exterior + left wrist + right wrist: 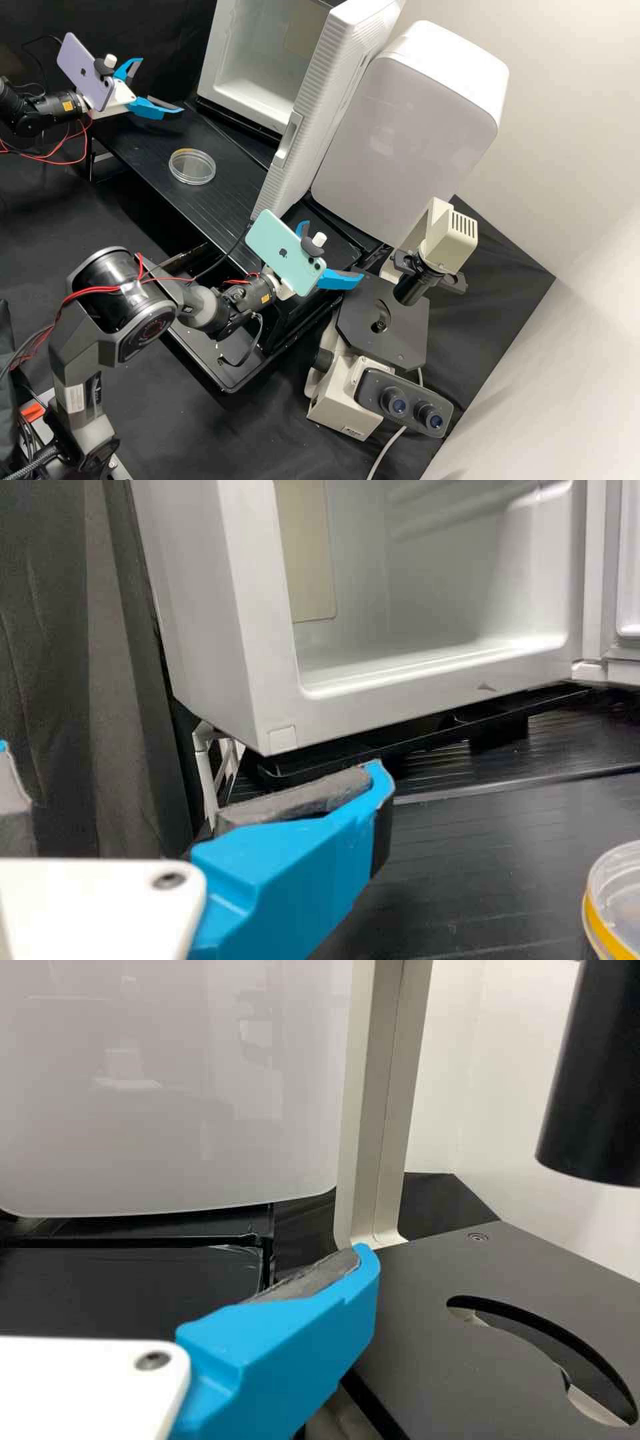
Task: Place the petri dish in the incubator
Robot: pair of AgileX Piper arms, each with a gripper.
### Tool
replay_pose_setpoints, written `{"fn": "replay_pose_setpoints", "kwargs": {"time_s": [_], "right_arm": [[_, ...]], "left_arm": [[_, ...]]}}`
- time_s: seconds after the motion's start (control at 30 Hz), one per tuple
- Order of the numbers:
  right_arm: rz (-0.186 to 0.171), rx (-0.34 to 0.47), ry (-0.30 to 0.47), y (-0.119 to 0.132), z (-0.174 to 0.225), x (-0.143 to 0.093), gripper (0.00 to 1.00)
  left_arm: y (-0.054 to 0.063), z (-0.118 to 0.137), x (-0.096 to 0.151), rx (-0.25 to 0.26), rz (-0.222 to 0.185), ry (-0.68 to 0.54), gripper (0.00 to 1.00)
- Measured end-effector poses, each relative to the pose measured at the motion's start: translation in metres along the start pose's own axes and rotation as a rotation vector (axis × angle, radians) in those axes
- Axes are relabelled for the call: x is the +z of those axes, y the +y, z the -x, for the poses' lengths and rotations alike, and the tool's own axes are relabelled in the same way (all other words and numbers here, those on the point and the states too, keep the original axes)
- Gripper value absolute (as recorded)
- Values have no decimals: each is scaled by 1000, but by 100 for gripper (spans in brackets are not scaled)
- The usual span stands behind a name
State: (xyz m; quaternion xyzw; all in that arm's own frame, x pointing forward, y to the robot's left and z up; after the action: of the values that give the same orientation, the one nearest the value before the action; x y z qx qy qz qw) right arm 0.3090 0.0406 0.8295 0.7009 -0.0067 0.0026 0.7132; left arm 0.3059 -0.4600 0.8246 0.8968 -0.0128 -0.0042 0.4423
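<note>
The clear petri dish (193, 166) lies flat on the black ribbed platform (220, 200) in front of the white incubator (257, 63), whose door (313, 113) stands open. My left gripper (161, 85) hovers open and empty above the platform's far left end, up and to the left of the dish. In the left wrist view its blue finger (300, 860) faces the incubator's chamber (430, 610), with the dish's rim (615, 900) at the edge. My right gripper (331, 252) is open and empty by the platform's near end, beside the microscope stage (383, 320); its blue finger (290, 1340) shows there.
A microscope (387, 360) with eyepieces stands at the front right; its black stage (500, 1310) and dark condenser (595, 1070) are close to my right gripper. The open door juts out over the platform. Red cables (47, 143) trail at the left.
</note>
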Motion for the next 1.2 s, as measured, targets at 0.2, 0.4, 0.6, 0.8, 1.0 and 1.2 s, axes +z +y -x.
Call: {"fn": "replay_pose_setpoints", "kwargs": {"time_s": [0.2,0.4,0.6,0.8,1.0,1.2], "right_arm": [[0,0,0,0,0,0,100],[0,0,0,0,0,0,100],[0,0,0,0,0,0,100],[0,0,0,0,0,0,100],[0,0,0,0,0,0,100],[0,0,0,0,0,0,100]], "left_arm": [[0,0,0,0,0,0,100],[0,0,3,-5,20,-34,100],[1,2,10,-14,75,-103,100],[9,13,18,18,88,-173,100],[13,29,32,38,83,-269,100],[8,44,49,18,70,-353,100]]}}
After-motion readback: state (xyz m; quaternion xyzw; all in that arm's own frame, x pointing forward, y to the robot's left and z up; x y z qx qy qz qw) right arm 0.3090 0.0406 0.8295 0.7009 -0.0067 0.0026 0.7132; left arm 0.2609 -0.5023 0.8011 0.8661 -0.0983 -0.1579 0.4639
